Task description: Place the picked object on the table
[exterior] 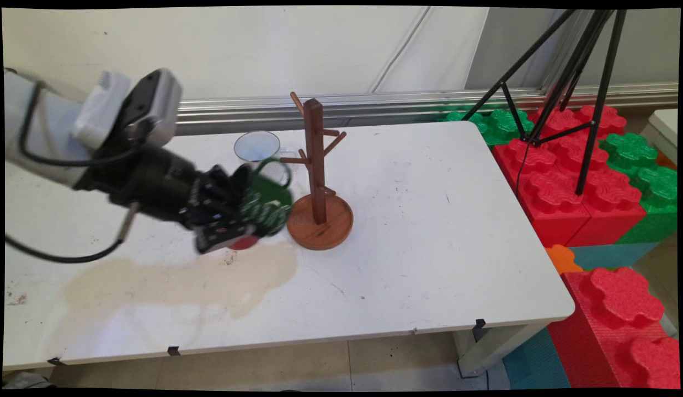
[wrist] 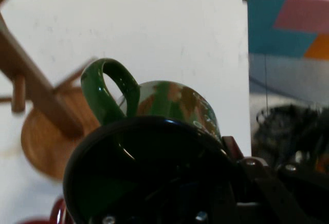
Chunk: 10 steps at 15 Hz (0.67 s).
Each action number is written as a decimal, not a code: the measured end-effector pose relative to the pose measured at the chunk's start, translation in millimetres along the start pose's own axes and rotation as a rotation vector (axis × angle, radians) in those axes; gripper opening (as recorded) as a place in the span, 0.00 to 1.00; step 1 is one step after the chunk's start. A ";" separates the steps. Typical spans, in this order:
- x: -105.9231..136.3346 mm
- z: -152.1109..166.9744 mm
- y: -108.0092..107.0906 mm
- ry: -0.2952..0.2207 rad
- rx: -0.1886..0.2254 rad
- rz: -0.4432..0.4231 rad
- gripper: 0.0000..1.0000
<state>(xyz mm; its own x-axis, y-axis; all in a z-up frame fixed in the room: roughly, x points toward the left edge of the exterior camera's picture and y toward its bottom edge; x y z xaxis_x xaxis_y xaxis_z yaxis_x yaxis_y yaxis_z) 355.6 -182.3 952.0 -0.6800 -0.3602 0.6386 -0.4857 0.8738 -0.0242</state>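
Green mug in my grip, beside the wooden mug tree.

From above the table, my gripper [exterior: 231, 218] is clamped on a green mug [exterior: 267, 201], lifted just left of the mug tree [exterior: 319, 187]; a white mug [exterior: 257, 146] stands behind. Along my hand, the mug's [wrist: 154, 147] handle points up, with the tree's base [wrist: 56, 142] behind it at left.
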 end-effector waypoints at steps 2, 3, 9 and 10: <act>-10.5 -7.6 -1.9 -0.043 -0.004 0.015 0.00; -18.2 -12.4 -3.1 -0.074 -0.006 0.026 0.00; -66.0 -35.8 -18.7 -0.264 -0.005 0.115 0.00; -69.7 -37.1 -20.6 -0.281 -0.003 0.123 0.00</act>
<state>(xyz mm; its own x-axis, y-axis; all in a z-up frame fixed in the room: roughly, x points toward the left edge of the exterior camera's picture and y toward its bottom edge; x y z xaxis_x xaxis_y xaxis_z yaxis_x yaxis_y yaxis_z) 433.5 -163.0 936.5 -0.8594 -0.3272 0.3929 -0.3886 0.9174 -0.0859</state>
